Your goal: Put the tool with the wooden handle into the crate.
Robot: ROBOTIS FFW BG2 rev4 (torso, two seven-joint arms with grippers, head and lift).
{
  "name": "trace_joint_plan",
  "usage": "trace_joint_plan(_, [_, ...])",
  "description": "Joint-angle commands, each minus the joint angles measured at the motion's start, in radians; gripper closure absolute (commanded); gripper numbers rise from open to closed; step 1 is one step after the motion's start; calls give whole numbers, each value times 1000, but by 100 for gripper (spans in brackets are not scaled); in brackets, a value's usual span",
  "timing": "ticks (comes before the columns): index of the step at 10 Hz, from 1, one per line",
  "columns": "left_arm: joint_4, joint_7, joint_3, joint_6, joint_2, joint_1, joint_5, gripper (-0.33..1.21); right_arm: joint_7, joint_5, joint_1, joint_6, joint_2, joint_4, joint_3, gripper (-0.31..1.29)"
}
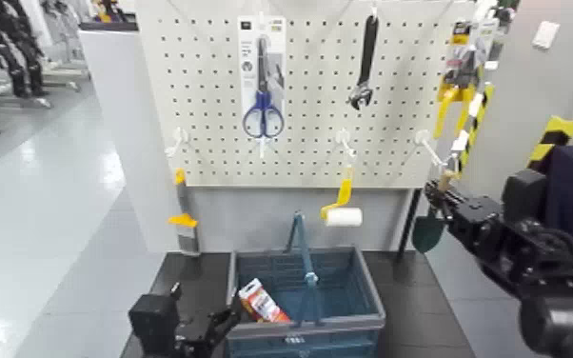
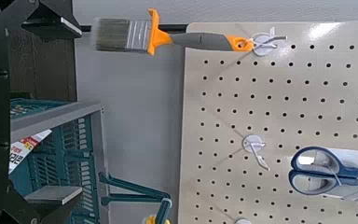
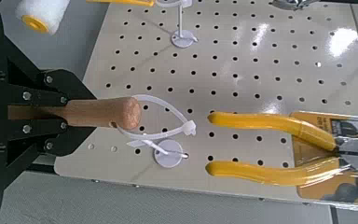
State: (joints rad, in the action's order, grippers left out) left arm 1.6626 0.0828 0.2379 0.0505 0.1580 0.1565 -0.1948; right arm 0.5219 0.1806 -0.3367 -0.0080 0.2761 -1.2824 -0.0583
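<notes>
Ok, pkg [image 1: 263,302] in crate [image 1: 349,328], R claw [image 1: 440,190] pinching trowel [image 1: 427,233] by pegboard [image 1: 319,143], (L claw [image 1: 201,310] spread)

One crate [image 1: 338,328], one trowel [image 1: 427,233], one paint roller [image 1: 344,217], apparently one paintbrush [image 2: 123,35] (orange-collared).

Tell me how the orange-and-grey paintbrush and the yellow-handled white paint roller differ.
The orange-and-grey paintbrush ends in flat bristles, the yellow-handled white paint roller in a cylinder. The brush's handle is straight; the roller's is bent. Both hang below hooks.
</notes>
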Motion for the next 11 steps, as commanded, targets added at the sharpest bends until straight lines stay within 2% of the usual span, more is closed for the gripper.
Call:
trace_joint_plan(1, [0,0,0,-4,-1,0,0,13,-26,0,71,108,-12,-176,-15,124])
trace_joint_plan(7, [2,0,-5,-4,-5,5,2,12,-23,117,142,186,-41,-339,3,124])
trace_joint_plan(9, [2,0,-6,-4,-6,6,2,12,-23,148,163,187,-61,-365,9,124])
trace_joint_plan(11, [3,0,-5,-4,-6,6,2,12,-26,181,177,155,-92,-337,20,125])
